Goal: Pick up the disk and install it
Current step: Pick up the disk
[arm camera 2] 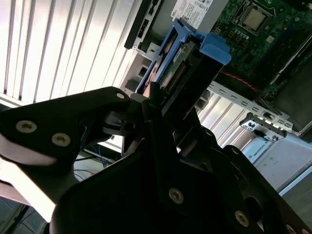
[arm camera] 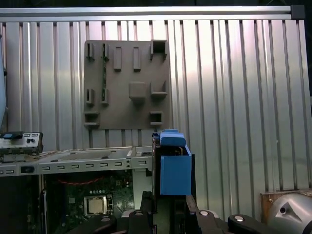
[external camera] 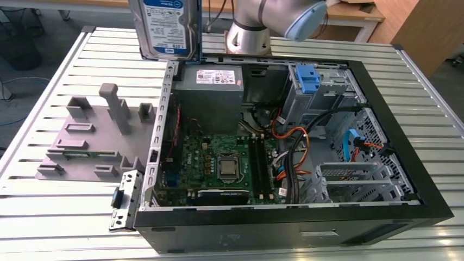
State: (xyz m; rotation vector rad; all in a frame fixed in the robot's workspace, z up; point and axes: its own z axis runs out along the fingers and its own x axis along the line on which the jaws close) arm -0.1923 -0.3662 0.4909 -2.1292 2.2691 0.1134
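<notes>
Exterior view: stood off my arm, high up, and looked steeply down on the open computer case lying on the slatted table; wide, not close.
First wrist view: rode near my wrist and faced straight down past my tool onto the table and the grey fixture plate.
Second wrist view: sat close behind the tool, looking slantwise along it toward the case.
Shared: all three caught the disk and the motherboard.
</notes>
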